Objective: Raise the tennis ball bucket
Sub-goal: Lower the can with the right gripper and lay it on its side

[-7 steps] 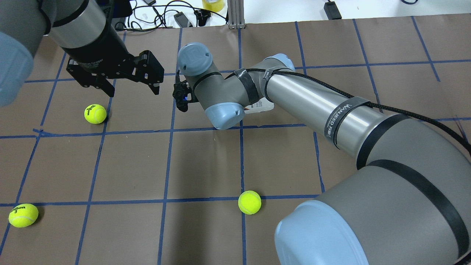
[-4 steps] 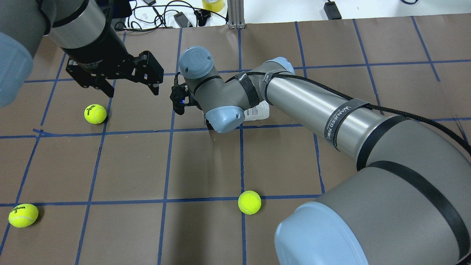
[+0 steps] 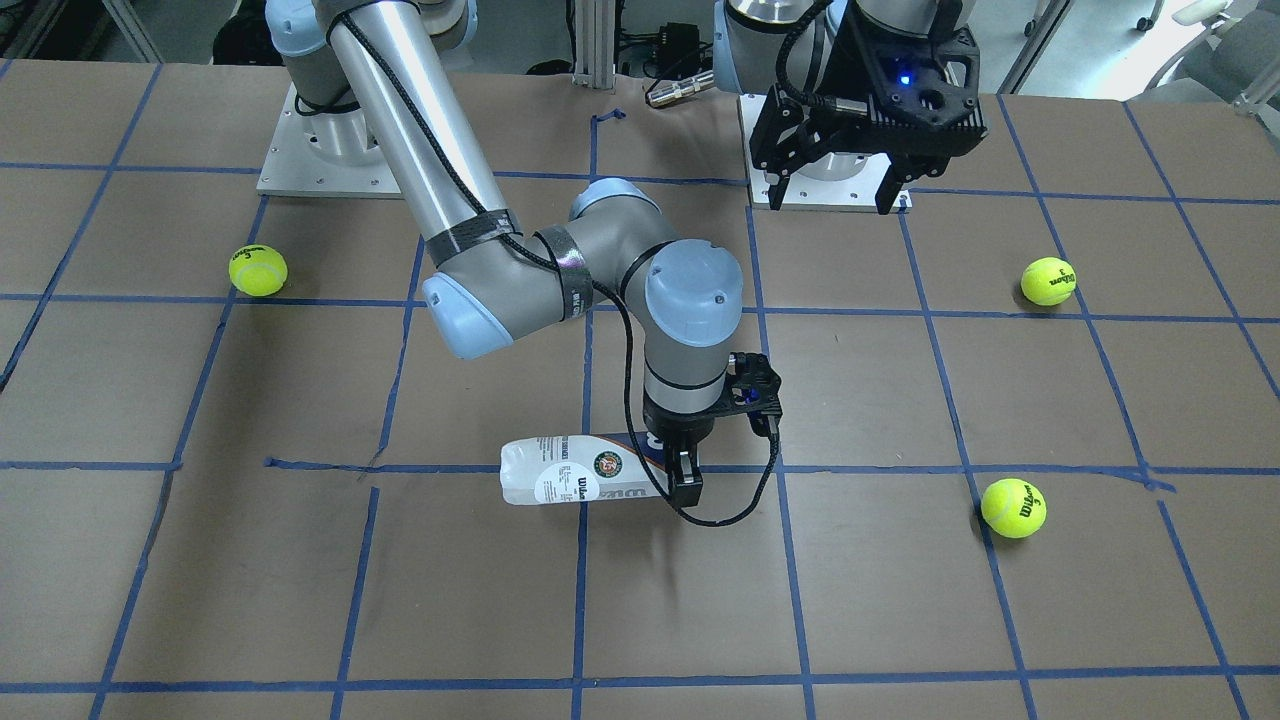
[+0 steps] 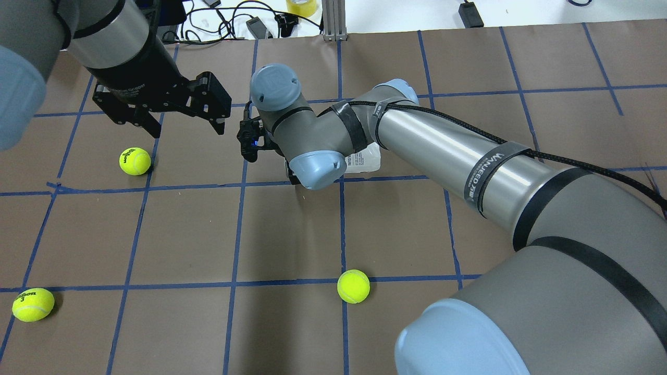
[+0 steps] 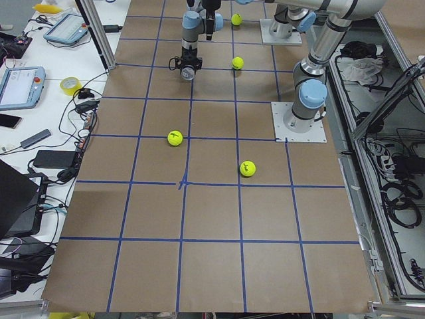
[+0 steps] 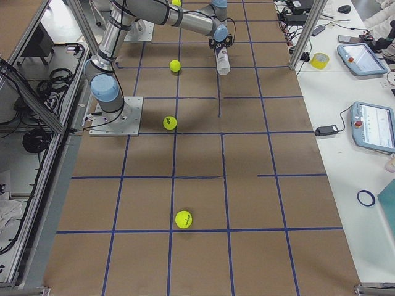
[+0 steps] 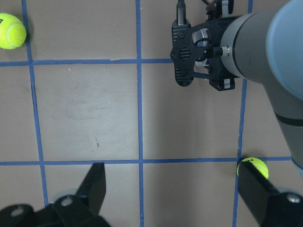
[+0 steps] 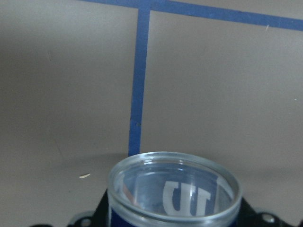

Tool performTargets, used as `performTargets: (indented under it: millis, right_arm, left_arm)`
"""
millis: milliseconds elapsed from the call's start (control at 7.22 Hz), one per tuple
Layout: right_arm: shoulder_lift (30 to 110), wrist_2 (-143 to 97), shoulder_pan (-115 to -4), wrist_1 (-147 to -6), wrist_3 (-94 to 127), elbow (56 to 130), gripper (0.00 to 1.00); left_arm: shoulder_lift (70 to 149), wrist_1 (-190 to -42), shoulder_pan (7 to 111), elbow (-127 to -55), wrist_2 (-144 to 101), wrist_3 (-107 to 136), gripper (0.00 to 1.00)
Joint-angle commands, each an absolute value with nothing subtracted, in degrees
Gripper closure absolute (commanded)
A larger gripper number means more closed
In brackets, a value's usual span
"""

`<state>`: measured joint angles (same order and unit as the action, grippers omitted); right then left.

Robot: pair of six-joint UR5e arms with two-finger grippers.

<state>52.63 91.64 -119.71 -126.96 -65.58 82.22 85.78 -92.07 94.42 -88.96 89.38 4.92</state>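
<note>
Progress on lifting the tennis ball bucket: the grasp is made, and the raise looks finished. From the camera across the table, the clear bucket with its white and navy label lies horizontal at mid-table, its free end pointing toward that view's left. A faint shadow sits on the brown paper below it, so I judge it just off the surface, though I cannot be sure. No upward travel remains. 1 tennis ball lies well apart at the far left, and 2 more lie well apart on the right.

My right gripper points straight down, closed with its jaws still wide around the bucket near its right-hand end in that view. My right wrist camera shows the bucket's round clear end, with my dark gripper body just below it on both sides. My left gripper, further right in the front view, hangs above the table with its jaws spread wide, holding and touching nothing.
</note>
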Motion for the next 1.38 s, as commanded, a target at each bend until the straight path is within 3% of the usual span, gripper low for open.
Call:
performTargets:
  millis: [0,138,277,415,692,969,1246]
  right_arm:
    - [52.82,90.54,-119.88,-127.26,-63.55,83.05,0.89]
    - [53.00,86.70,-119.71,-127.53,-63.46,83.23,0.71]
    - [52.91,85.53,-119.62,-127.79,-62.24,83.23,0.29]
    - [53.00,85.34,-118.75,-128.05,-61.10,83.15,0.17]
    - [53.09,85.26,-116.91,-128.06,-60.21,82.88,0.15]
    - [54.30,83.15,-115.84,-127.36,-55.41,82.53,0.02]
    - [55.63,83.23,-115.14,-127.26,-55.11,82.62,0.00]
  left_arm:
    - [85.78,-92.11,94.13,-88.95,89.47,4.92,0.00]
    - [85.78,-92.11,94.13,-88.95,89.39,4.66,0.00]
    - [85.78,-92.11,94.13,-88.95,89.38,4.66,0.00]
    - [85.78,-92.11,94.13,-88.95,89.47,4.66,0.00]
    - [85.78,-92.20,94.13,-88.95,89.47,4.66,0.00]
    - [85.78,-92.20,94.13,-88.95,89.47,4.66,0.00]
    - [85.78,-92.20,94.13,-88.95,89.38,4.66,0.00]
